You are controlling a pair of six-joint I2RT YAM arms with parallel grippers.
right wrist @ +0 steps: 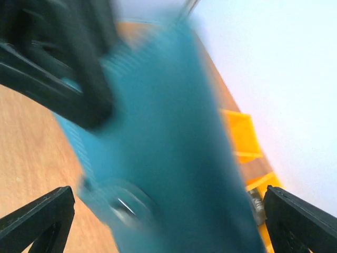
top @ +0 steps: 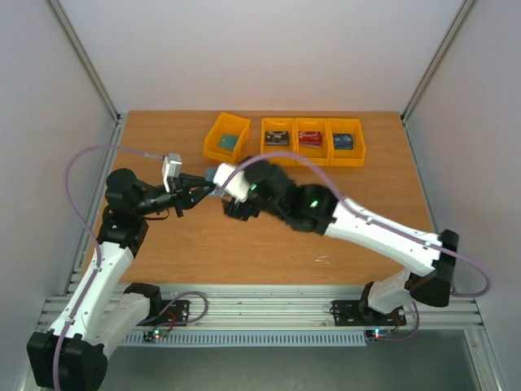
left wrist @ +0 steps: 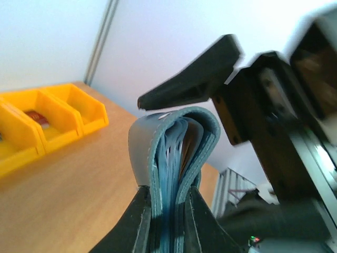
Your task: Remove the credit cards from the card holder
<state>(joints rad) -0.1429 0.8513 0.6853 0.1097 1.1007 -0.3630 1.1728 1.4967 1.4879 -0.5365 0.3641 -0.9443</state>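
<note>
In the left wrist view the slate-blue card holder (left wrist: pixel 174 137) stands folded and on edge, with my left gripper (left wrist: pixel 167 191) shut on its lower part. Lighter blue pocket leaves and a brownish edge show between its covers. One black finger (left wrist: pixel 195 79) of the right gripper hangs just over the fold. In the right wrist view the holder (right wrist: pixel 168 137) fills the frame as a blur between the wide-open fingers of my right gripper (right wrist: pixel 168 196). From above, both grippers (top: pixel 198 191) (top: pixel 221 187) meet at the holder (top: pixel 211 173), left of the table's middle. Credit cards lie in the yellow bins: dark (top: pixel 277 138), red (top: pixel 309 138), blue (top: pixel 343 141).
A row of three joined yellow bins (top: pixel 313 154) stands at the back of the wooden table (top: pixel 244 252). A separate yellow bin (top: pixel 213 147) to their left holds a teal card (top: pixel 229 142). White walls and metal posts close in the sides.
</note>
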